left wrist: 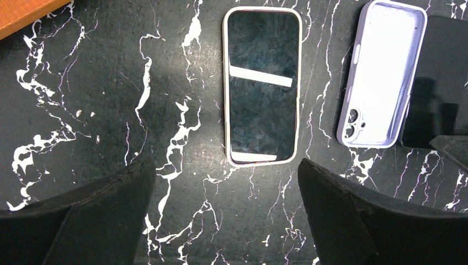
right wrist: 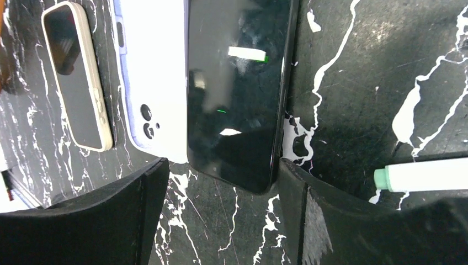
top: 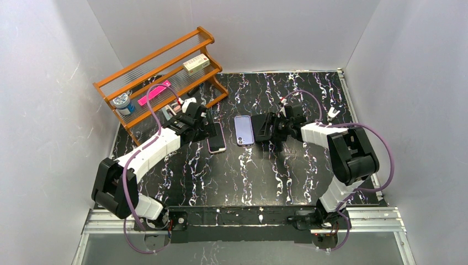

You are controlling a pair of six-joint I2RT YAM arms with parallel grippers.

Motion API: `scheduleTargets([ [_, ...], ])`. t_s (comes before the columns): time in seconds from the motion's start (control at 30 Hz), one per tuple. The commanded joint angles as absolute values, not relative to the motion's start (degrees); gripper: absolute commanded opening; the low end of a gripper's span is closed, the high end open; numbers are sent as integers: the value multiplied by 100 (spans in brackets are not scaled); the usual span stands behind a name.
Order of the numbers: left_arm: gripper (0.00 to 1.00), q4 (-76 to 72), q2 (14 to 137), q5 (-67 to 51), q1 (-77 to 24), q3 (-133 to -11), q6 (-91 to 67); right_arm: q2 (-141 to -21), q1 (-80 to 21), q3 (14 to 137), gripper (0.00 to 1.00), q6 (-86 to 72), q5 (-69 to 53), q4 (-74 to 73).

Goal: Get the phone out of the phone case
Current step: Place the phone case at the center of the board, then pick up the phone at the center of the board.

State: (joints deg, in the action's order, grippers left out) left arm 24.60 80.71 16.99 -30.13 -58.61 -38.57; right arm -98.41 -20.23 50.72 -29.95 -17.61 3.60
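A black phone (right wrist: 237, 88) lies screen up, its left edge overlapping an empty lavender phone case (right wrist: 152, 77). The case also shows in the top view (top: 243, 130) and the left wrist view (left wrist: 382, 72). My right gripper (right wrist: 223, 165) is open around the phone's near end, its right finger (right wrist: 298, 187) touching the phone's corner; in the top view it (top: 265, 128) is just right of the case. A second phone in a cream case (left wrist: 262, 85) lies left of the lavender case. My left gripper (left wrist: 226, 165) is open and empty just short of it.
An orange wooden rack (top: 160, 72) stands at the back left with a small box (top: 196, 63), a pink item (top: 153, 93) and a blue-white container (top: 122, 102). A white and green pen (right wrist: 425, 175) lies by my right finger. White walls enclose the table.
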Motion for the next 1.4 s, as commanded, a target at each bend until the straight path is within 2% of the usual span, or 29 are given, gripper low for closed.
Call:
scheduleTargets([
  [0.0,98,2700,7882,1885,-2997,-5897,-3869,-9822,-2168,5105,81,-2700,-1197,-703],
  [0.23,98,2906,8064,1945,-2997,-6037,-3884,-9368,-2171,5080,91,-2620,-1007,-769],
  [0.47,98,3067,8730,1684,-2997,-6470,-3846,-7826,-2170,4572,99,-2521,-506,-291],
  [0.63,98,3102,9362,1457,-3001,-6833,-3756,-6589,-2167,4086,99,-2404,-212,164],
  [1.0,98,3292,10578,1693,-3107,-7757,-3632,-4691,-2154,3517,99,-2476,877,9],
  [1.37,98,3482,11362,1834,-3146,-8340,-3668,-4213,-2153,3316,99,-2440,722,-405],
])
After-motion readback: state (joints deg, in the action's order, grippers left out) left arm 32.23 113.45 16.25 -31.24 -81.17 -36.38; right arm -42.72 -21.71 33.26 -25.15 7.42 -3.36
